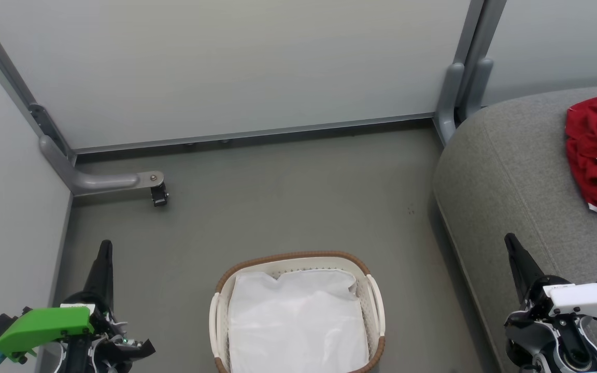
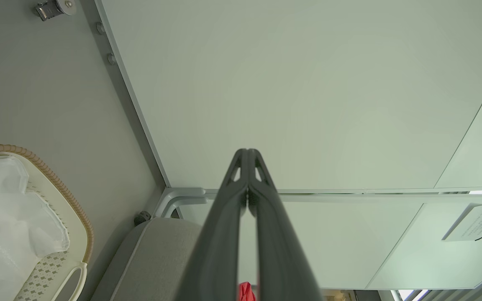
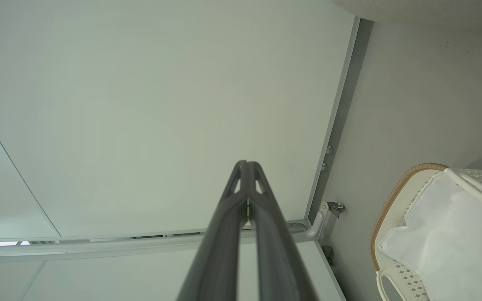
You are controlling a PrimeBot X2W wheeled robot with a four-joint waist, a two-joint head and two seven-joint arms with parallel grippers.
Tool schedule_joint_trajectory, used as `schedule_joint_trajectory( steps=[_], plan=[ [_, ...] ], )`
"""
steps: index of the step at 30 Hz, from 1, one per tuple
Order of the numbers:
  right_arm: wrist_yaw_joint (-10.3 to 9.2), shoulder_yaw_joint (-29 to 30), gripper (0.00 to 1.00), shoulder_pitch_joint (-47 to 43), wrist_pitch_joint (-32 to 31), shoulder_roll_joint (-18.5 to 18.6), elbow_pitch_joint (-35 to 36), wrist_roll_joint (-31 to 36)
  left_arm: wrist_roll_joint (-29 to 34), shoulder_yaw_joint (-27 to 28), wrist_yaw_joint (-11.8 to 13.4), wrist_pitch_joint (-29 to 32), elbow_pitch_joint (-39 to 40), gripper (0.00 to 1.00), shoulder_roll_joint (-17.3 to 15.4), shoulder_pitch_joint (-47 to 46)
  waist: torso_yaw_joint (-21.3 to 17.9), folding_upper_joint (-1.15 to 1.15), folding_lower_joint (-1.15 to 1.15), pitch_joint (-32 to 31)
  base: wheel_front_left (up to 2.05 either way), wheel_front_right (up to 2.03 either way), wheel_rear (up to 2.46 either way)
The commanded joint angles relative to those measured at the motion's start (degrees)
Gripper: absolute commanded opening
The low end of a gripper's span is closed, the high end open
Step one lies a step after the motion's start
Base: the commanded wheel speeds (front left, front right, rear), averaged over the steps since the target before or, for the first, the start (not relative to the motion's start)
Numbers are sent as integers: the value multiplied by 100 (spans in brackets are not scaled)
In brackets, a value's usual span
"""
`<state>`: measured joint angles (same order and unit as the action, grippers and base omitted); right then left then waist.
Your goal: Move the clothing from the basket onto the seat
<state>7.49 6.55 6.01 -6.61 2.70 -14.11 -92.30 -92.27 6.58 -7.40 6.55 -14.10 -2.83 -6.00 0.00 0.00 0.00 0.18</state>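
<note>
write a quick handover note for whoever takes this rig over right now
Left hand: shut, empty, over the floor left of the basket.
Right hand: shut, empty, beside the seat's front edge.
Clothing: red heap lying on the seat.
Basket: on the floor between the hands, white liner inside, no red visible.
Done: clothing is on the seat.
Left: seemingly nothing; under the liner is hidden.

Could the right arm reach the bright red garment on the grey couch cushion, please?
Probably yes: the shut right gripper hovers near the grey woven cushion, with nothing between it and the bright red garment.
</note>
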Motion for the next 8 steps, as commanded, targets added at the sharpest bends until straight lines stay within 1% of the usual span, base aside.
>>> schedule_joint_trajectory(
  steps=[1,8],
  plan=[
    [0,8,0,39,-5,34,23,-23,-27,8,-27,16,11,0,-7,-58,0,0,0,0,0,0,0],
    [0,8,0,39,-5,34,23,-23,-27,8,-27,16,11,0,-7,-58,0,0,0,0,0,0,0]
  ],
)
